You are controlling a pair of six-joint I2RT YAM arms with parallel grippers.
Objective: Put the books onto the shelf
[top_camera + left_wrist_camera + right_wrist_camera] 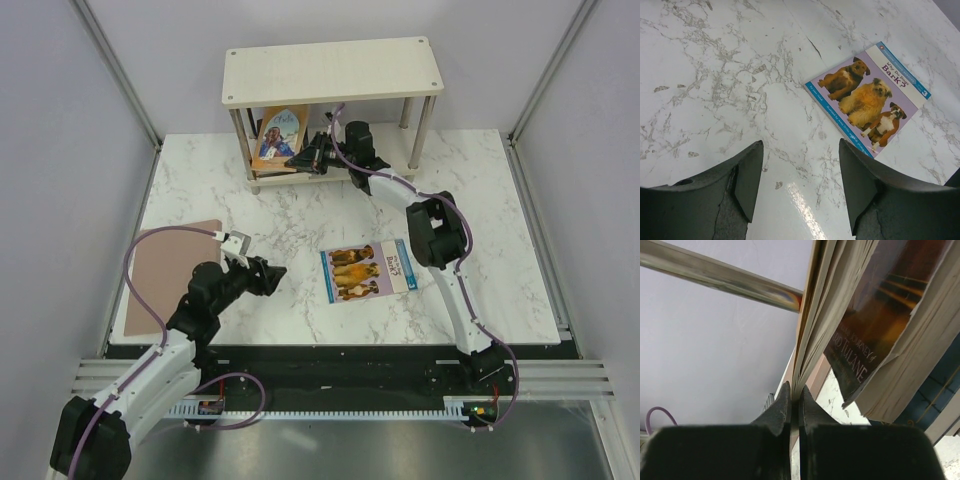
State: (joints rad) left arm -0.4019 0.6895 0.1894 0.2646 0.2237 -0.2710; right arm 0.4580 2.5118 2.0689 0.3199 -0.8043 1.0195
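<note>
One book is off the shelf (330, 72): the pale blue dog paperback (867, 100), flat and cover up, in front of the shelf. Thin, light, floppy, glossy, so it likely slides; best lifted by one edge. Left gripper (800, 150) fingers apart, empty, facing it. Right gripper (794, 390) fingers together against the leaning books (280, 135) on the shelf's lower tier; can't tell if a page is nipped.
</note>
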